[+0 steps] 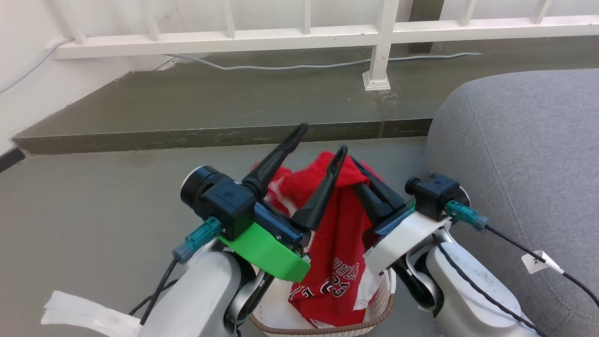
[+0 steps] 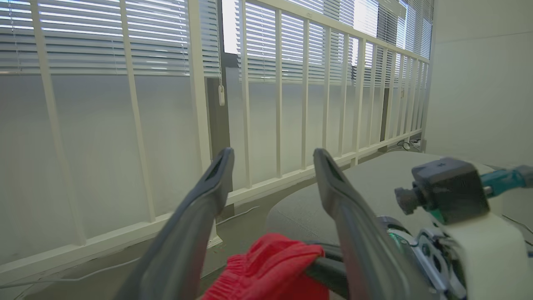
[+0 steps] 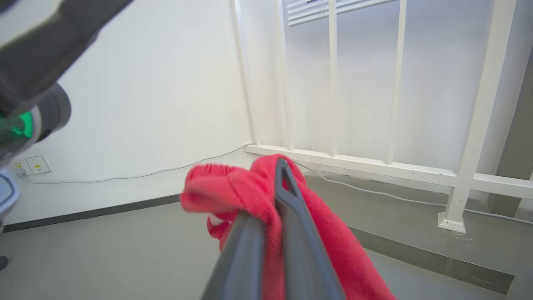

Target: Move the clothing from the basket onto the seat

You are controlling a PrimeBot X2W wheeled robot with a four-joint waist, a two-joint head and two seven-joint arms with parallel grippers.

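Much of the scene ahead is bare grey floor (image 1: 117, 210), with a white railing (image 1: 299, 35) along its far side. On my right bulks the seat (image 1: 524, 164), grey and rounded; the clothing hangs to its left and does not touch it. Low between my forearms sits the basket (image 1: 381, 299), its brown rim at the bottom edge of the head view. The clothing (image 1: 337, 243) rises out of it as one long red piece. Its lower end, with white and black lettering, hangs down inside the basket, and its top is bunched well above the rim. My right gripper (image 1: 355, 171) is clamped tight on that bunched top, fingers pressed together with red cloth pinched between them and draped down both sides. My left gripper (image 1: 323, 138) stands just beside it, jaws spread wide and holding nothing. In the left wrist view the red cloth lies low between its two fingers.
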